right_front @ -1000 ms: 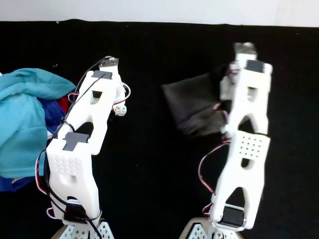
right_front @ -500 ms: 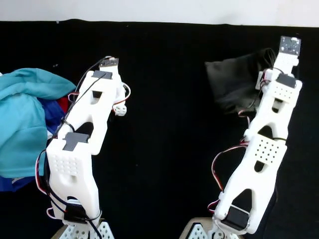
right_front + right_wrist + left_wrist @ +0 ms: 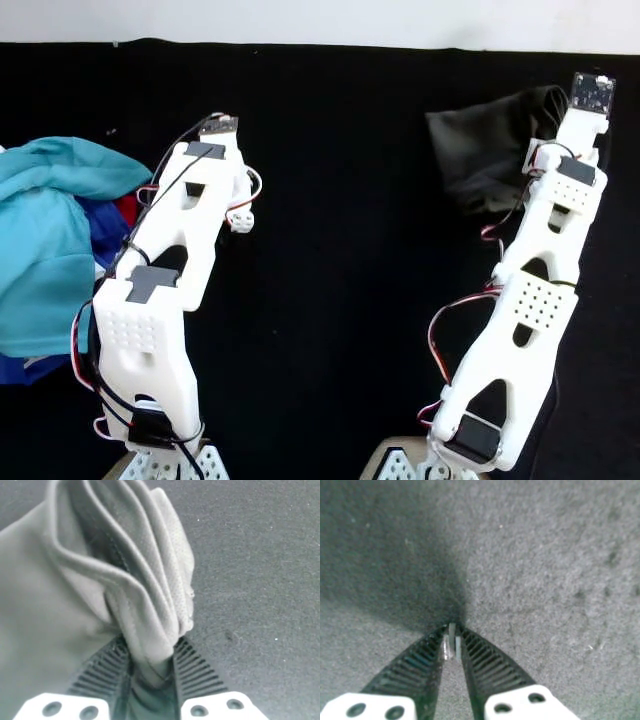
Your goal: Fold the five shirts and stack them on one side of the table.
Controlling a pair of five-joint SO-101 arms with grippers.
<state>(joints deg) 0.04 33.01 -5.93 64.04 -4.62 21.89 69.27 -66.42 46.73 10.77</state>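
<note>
A folded black shirt point(image 3: 490, 150) lies at the far right of the black table, bunched into pleats in the right wrist view point(image 3: 115, 580). My right gripper point(image 3: 150, 667) is shut on a gathered edge of it, at the table's far right point(image 3: 590, 95). A heap of shirts, teal point(image 3: 50, 240) over blue point(image 3: 105, 225) and red point(image 3: 127, 208), sits at the left edge. My left gripper point(image 3: 452, 640) is shut on nothing, tips down on bare cloth near the table's middle left point(image 3: 220, 125).
The black cloth point(image 3: 340, 300) covers the whole table. A white wall strip point(image 3: 320, 20) runs along the far edge. Both arms' bases point(image 3: 160, 460) stand at the near edge.
My right arm has swung to the right and farther back, dragging the black shirt from the centre right to the far right corner. The left arm has stayed still.
</note>
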